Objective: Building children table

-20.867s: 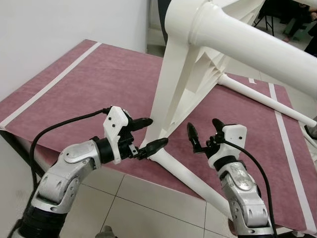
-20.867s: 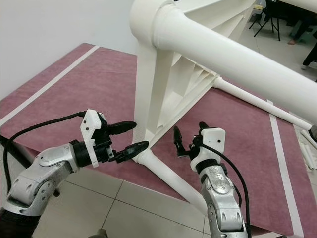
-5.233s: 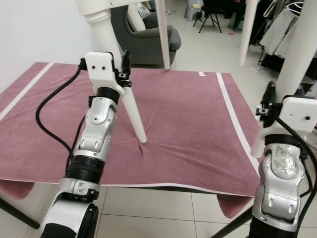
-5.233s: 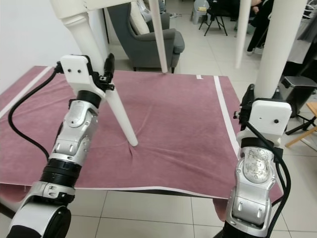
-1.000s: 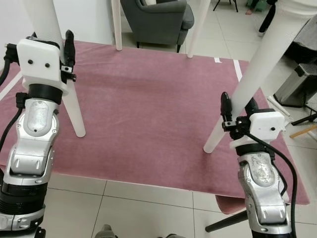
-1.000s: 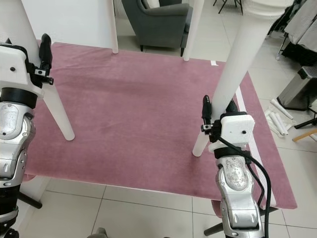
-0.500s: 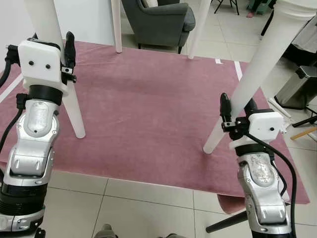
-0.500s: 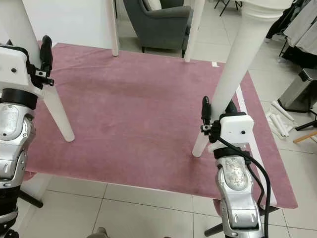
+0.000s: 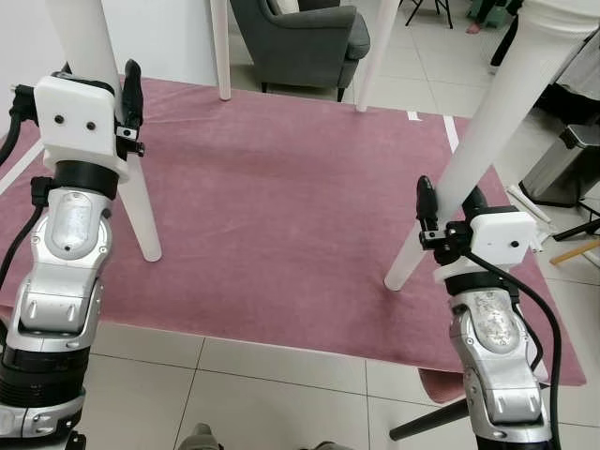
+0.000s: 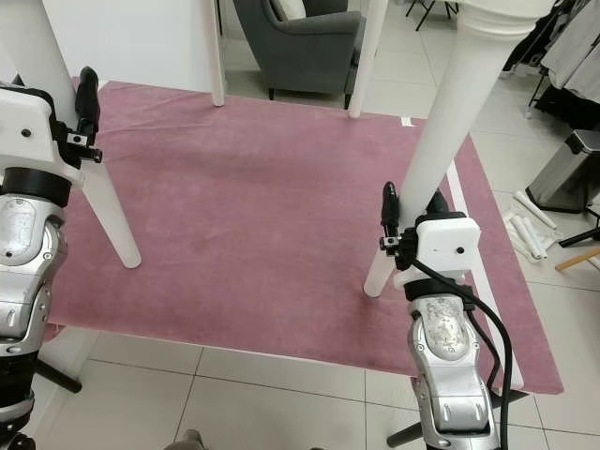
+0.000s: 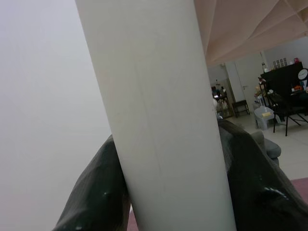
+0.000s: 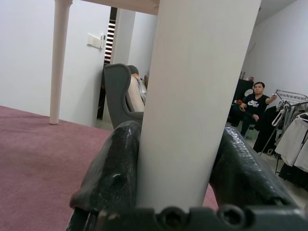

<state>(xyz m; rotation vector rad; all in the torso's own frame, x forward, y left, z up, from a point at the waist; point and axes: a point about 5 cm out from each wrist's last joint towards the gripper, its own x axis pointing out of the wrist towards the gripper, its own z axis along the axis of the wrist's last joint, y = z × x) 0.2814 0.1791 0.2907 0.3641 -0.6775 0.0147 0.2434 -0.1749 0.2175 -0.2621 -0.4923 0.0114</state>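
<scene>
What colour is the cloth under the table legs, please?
The cloth is dusty pink with a white stripe near its right edge, clearest in the right eye view.

Head stereo pair: looked forward and down on a mat (image 9: 281, 206), armchair (image 9: 300, 42) at 12 o'clock; both eyes shared it. Wrist cameras: sat tight against table legs (image 11: 154, 115), facing across them; right one shared the armchair.

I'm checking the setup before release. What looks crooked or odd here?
Nothing stands out: all four white legs rest on the maroon cloth, with the left pincer and right pincer each clamped on a near leg.
</scene>
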